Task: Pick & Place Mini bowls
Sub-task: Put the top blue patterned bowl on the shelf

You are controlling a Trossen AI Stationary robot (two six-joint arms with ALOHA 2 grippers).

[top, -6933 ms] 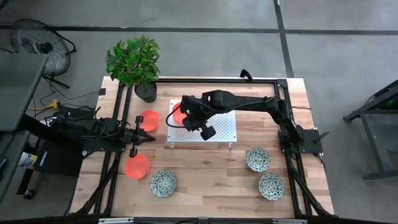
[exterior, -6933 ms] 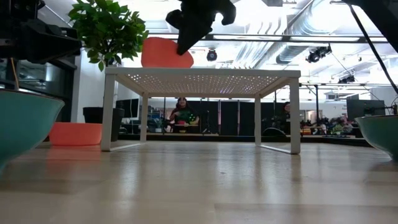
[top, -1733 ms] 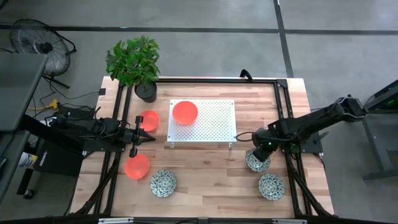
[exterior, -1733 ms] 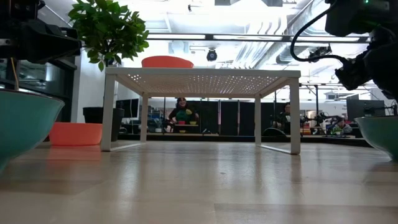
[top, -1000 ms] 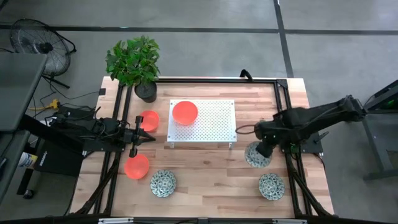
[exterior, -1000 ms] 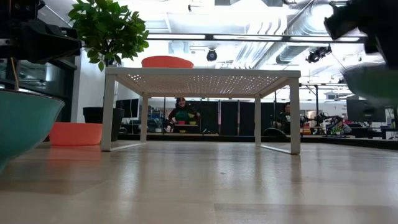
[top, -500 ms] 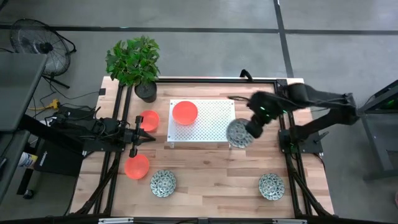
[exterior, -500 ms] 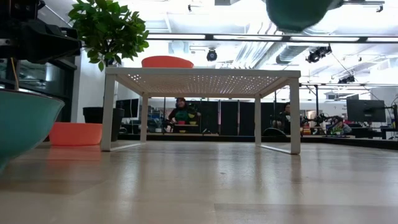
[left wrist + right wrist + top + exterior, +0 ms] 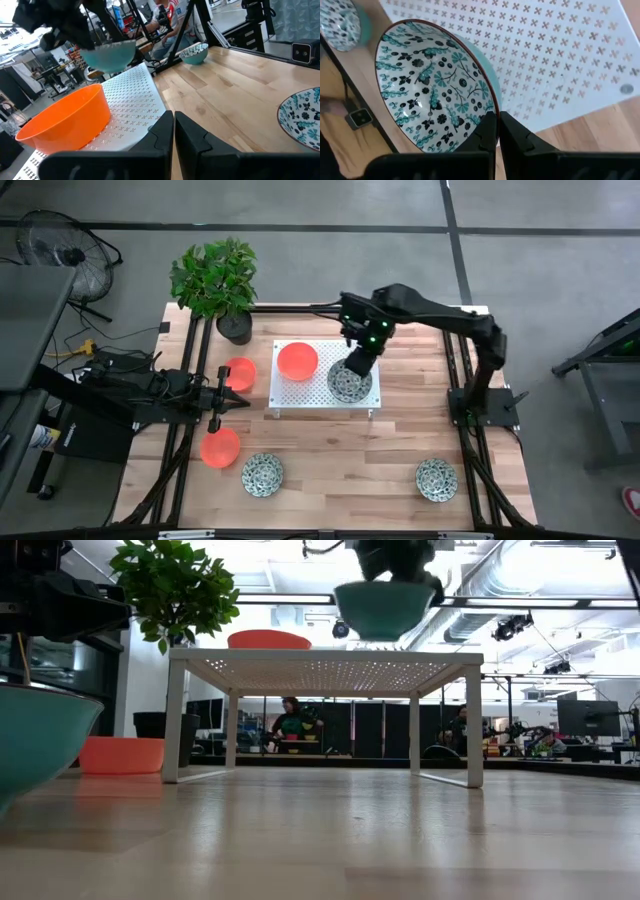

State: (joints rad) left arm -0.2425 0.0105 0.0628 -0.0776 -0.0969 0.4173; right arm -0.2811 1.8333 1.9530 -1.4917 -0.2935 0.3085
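My right gripper (image 9: pixel 358 365) is shut on a white bowl with a dark green pattern (image 9: pixel 347 383) and a teal outside (image 9: pixel 383 608). It holds the bowl just above the white perforated stand (image 9: pixel 372 355). An orange bowl (image 9: pixel 297 361) sits on the stand's left part. Two more orange bowls (image 9: pixel 238 373) (image 9: pixel 220 447) and two patterned bowls (image 9: pixel 262 474) (image 9: pixel 436 479) rest on the table. My left gripper (image 9: pixel 240 396) waits shut and empty at the table's left side, with its fingers together in the left wrist view (image 9: pixel 174 131). My right gripper pinches the bowl's rim (image 9: pixel 492 111) between its two fingers, one finger (image 9: pixel 485 131) on the inner side and one (image 9: pixel 514 134) on the outer side. The fingers come from above, slanting down. The bowl hangs about level, mouth up, clear of the stand top (image 9: pixel 325 656).
A potted plant (image 9: pixel 216 280) stands at the table's far left corner. A black frame (image 9: pixel 455 395) borders the table's left and right sides. The stand's right part (image 9: pixel 570 55) is bare.
My right gripper has carried the patterned bowl from low over the table's right side, up and toward the left and far edges. It has then come down until the bowl hangs just above the stand. The bowl has stayed mouth up.
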